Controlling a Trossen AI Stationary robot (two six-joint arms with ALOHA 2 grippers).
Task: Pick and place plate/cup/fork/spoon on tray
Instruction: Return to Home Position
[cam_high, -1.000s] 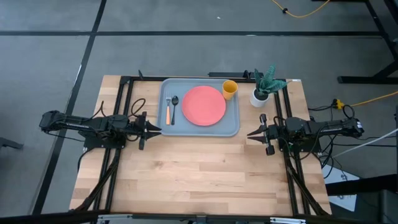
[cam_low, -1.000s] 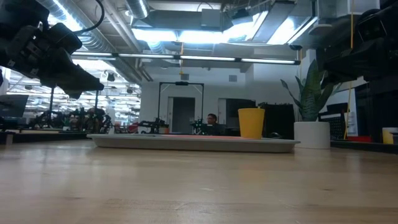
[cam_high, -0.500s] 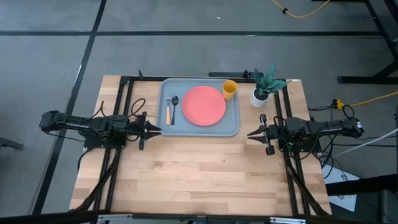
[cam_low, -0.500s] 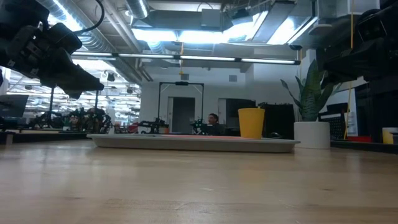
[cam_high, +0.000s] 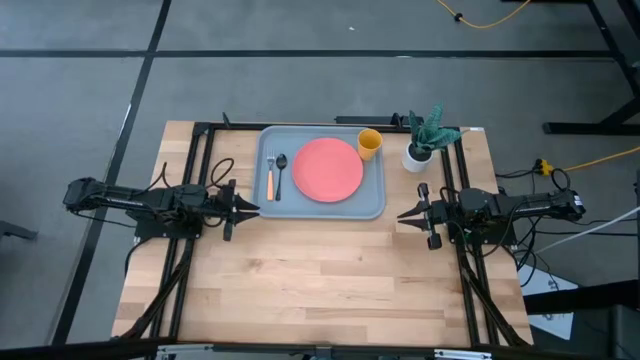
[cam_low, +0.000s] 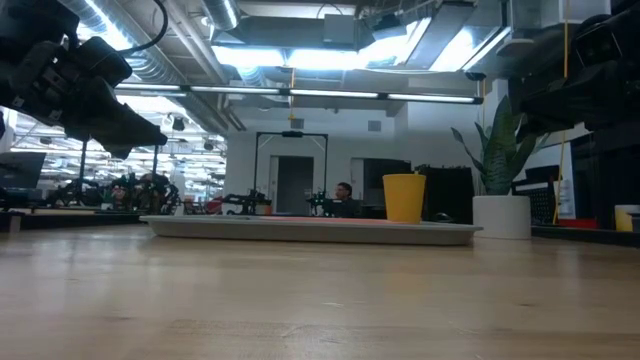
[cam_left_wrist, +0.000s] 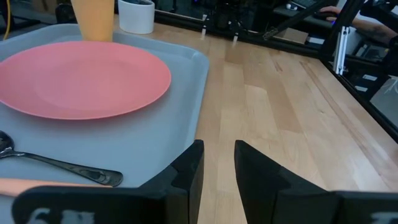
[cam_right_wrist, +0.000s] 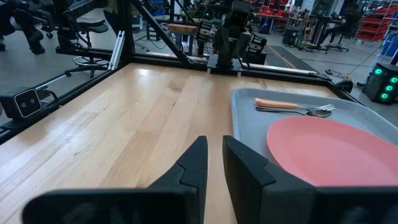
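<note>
Tray (cam_high: 322, 171) in the high view lies at the bench's (cam_high: 320, 280) far edge, near its middle. On it the plate (cam_high: 328, 168) fills the centre, the cup (cam_high: 369, 143) stands in the tray's far right corner just beside the plate, and the fork (cam_high: 270, 178) and spoon (cam_high: 281, 174) lie side by side along the tray's left edge, fork outermost. A potted plant (cam_high: 423, 140) stands on the bench just right of the tray. The left pincer (cam_high: 246, 208) hangs off the tray's near left corner, the right pincer (cam_high: 404, 213) off its near right corner; both are empty.

In the low view the tray (cam_low: 310, 229) shows as a thin slab, with the cup (cam_low: 404, 197) upright on its right end and the plant's white pot (cam_low: 502, 216) beyond it.

The left wrist view shows the plate (cam_left_wrist: 81, 78), the spoon (cam_left_wrist: 56, 163) and the cup (cam_left_wrist: 93, 18) on the tray (cam_left_wrist: 168, 124); the fingers (cam_left_wrist: 189, 171) stand slightly apart, a narrow gap between them.

The right wrist view shows the plate (cam_right_wrist: 336, 149), fork (cam_right_wrist: 280, 104) and spoon (cam_right_wrist: 305, 111); its fingers (cam_right_wrist: 194, 163) likewise stand slightly apart, gripping nothing.
</note>
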